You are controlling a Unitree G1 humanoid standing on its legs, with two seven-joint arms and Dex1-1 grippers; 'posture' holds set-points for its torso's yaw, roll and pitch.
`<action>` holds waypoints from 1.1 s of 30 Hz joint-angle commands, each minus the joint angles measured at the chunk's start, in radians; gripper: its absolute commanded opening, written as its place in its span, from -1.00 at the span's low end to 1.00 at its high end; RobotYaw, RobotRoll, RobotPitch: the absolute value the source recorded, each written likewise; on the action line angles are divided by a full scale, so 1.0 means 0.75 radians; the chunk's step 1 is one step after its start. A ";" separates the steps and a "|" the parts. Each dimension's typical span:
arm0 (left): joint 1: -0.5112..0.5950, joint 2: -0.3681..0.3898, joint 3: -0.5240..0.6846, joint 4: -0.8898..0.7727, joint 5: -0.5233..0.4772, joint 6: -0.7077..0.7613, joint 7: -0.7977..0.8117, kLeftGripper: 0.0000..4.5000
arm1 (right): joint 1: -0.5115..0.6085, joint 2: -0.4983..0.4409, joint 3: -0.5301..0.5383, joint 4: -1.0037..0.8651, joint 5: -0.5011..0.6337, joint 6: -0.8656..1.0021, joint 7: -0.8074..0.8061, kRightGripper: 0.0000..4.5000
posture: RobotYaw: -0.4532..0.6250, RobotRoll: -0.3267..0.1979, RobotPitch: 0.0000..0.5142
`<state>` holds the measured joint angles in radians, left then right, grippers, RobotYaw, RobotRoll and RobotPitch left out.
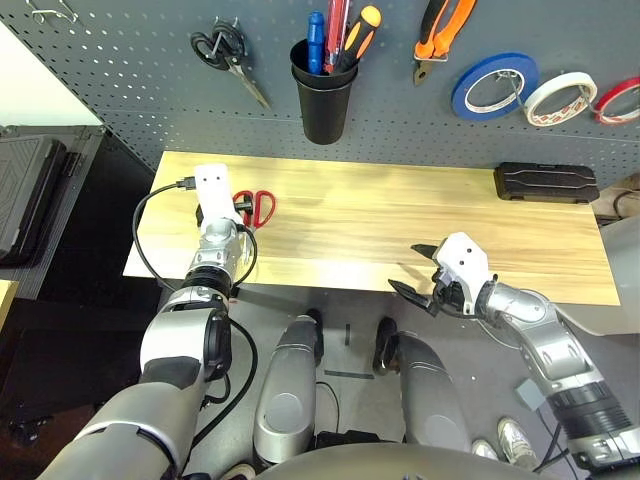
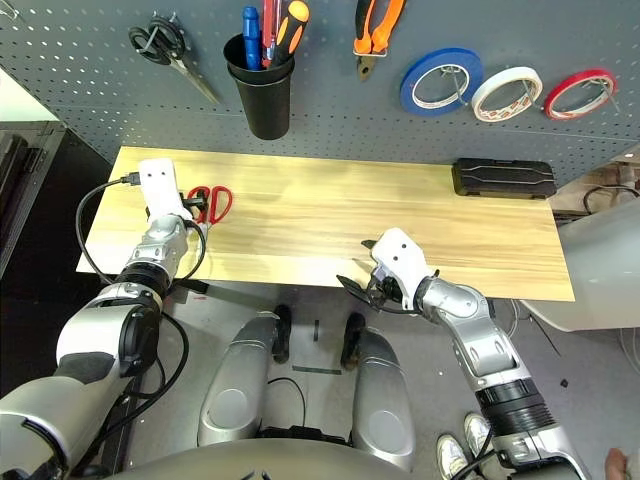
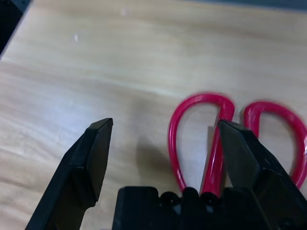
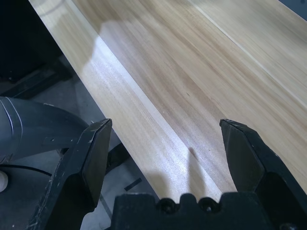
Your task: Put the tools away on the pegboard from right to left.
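Red-handled scissors (image 1: 259,207), blades behind left end effector (image 3: 165,139)

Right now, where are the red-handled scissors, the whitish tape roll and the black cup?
red-handled scissors (image 1: 262,207), left eye view, on a red handle loop.
whitish tape roll (image 1: 560,98), left eye view, on the roll's upper band.
black cup (image 1: 325,105), left eye view, on its front wall.

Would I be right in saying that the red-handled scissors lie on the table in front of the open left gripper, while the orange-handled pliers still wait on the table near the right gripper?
Not quite: the orange-handled pliers already hang on the pegboard, as the left eye view shows. The red-handled scissors do lie on the table at the open left gripper.
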<state>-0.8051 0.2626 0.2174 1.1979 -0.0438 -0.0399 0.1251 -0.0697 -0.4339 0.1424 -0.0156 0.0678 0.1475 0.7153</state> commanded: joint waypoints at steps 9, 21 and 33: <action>0.017 -0.025 -0.017 0.067 0.028 0.090 0.112 0.98 | 0.035 -0.021 -0.022 -0.075 0.025 0.059 -0.011 1.00 | 0.11 0.25 0.36; -0.002 -0.055 -0.004 0.085 0.002 0.221 0.104 0.36 | 0.012 -0.031 -0.038 -0.103 0.041 0.091 -0.039 1.00 | 0.09 0.25 0.33; 0.051 -0.116 0.015 0.002 -0.038 0.232 0.083 -0.98 | -0.043 -0.047 -0.013 -0.025 0.099 -0.058 0.118 1.00 | 0.15 0.25 0.30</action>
<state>-0.8142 0.1973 0.2215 1.1682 -0.0585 0.0995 0.1952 -0.1143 -0.4600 0.1181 -0.0629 0.1377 0.1200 0.7846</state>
